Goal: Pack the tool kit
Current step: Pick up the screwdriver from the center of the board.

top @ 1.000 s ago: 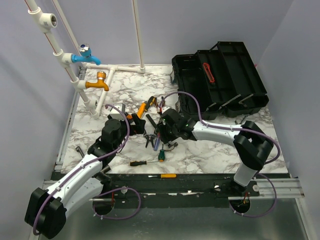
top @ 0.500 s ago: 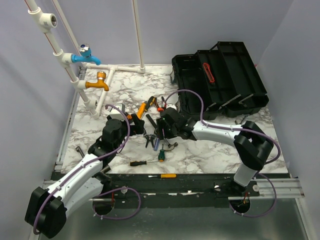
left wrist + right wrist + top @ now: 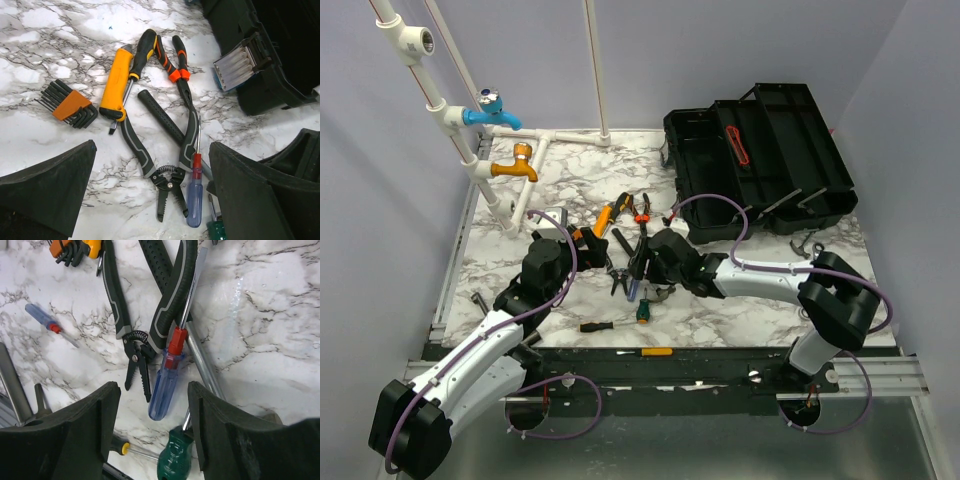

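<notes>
Marble-patterned tabletop (image 3: 770, 310), grey walls on three sides.

- Six o'clock, near edge: slim yellow-handled screwdriver (image 3: 642, 351). Just beyond it lies a dark-handled screwdriver (image 3: 597, 326).
- Left gripper (image 3: 152, 150): fingers spread wide, nothing between them, hanging over the loose tools at table centre.
- Right gripper (image 3: 152, 390): fingers partly apart, straddling the translucent blue screwdriver handle (image 3: 162, 390). Contact is hard to judge from the wrist view, but both pads seem clear of it.
- Green-handled screwdriver (image 3: 175, 460) sits at six o'clock of the blue one.
- Black spring-jawed stripping pliers (image 3: 167, 192) lie beside the blue handle, their grips crossing the black hammer handle (image 3: 160, 115).
- Twelve o'clock of the pile: orange-sleeved pliers (image 3: 172, 60) and a yellow utility knife (image 3: 116, 82). Ten o'clock: orange hex-key set (image 3: 70, 105).
- Large black plastic toolbox (image 3: 760, 160) stands open at the table's one o'clock, trays fanned out.
- Blue and orange taps on white pipes (image 3: 505, 140) stand at eleven o'clock.
</notes>
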`<state>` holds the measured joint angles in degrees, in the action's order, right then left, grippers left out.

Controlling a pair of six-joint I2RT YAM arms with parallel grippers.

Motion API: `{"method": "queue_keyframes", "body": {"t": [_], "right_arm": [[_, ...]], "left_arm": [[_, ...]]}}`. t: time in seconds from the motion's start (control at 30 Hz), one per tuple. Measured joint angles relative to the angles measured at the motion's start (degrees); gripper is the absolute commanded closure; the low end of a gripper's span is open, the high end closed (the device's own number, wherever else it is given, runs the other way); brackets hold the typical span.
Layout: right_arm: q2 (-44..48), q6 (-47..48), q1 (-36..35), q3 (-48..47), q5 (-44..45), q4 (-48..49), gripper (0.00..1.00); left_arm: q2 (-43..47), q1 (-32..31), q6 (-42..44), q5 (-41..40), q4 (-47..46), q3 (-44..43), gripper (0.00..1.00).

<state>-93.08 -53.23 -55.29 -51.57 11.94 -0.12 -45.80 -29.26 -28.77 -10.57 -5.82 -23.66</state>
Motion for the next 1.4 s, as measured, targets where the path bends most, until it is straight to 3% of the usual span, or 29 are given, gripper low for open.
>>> {"method": "queue_keyframes", "body": {"t": [0.43, 0.5, 0.67, 1.03, 1.23, 1.4], "right_arm": [[-7.96, -5.95, 0.00, -0.02, -0.17, 4.26, 0.52], [-8.59, -6.47, 0.00, -0.35, -0.13, 5.01, 0.61], [-9.64, -6.95, 0.02, -0.85, 0.11, 5.42, 0.95], [-1.75, 2.54, 0.00, -1.20, 5.81, 0.07, 0.98], [5.01, 13.53, 0.00, -3.04, 11.47, -2.03, 0.99], [8.02, 25.07, 0.61, -9.64, 21.14, -5.84, 0.99]], "left_arm": [[-0.42, 0.00, 0.17, 3.65, -0.98, 0.04, 0.01], [-0.42, 0.00, 0.26, 3.91, -1.20, 0.04, 0.01], [-0.44, 0.00, 0.33, 4.22, -1.64, 0.04, 0.02], [-0.46, 0.00, 1.29, 7.65, -3.32, 0.63, 0.02], [-0.46, 0.00, 1.62, 9.68, -4.28, 0.90, 0.01], [-0.76, 0.00, 1.81, 10.91, -4.85, 0.96, 0.02]]}}
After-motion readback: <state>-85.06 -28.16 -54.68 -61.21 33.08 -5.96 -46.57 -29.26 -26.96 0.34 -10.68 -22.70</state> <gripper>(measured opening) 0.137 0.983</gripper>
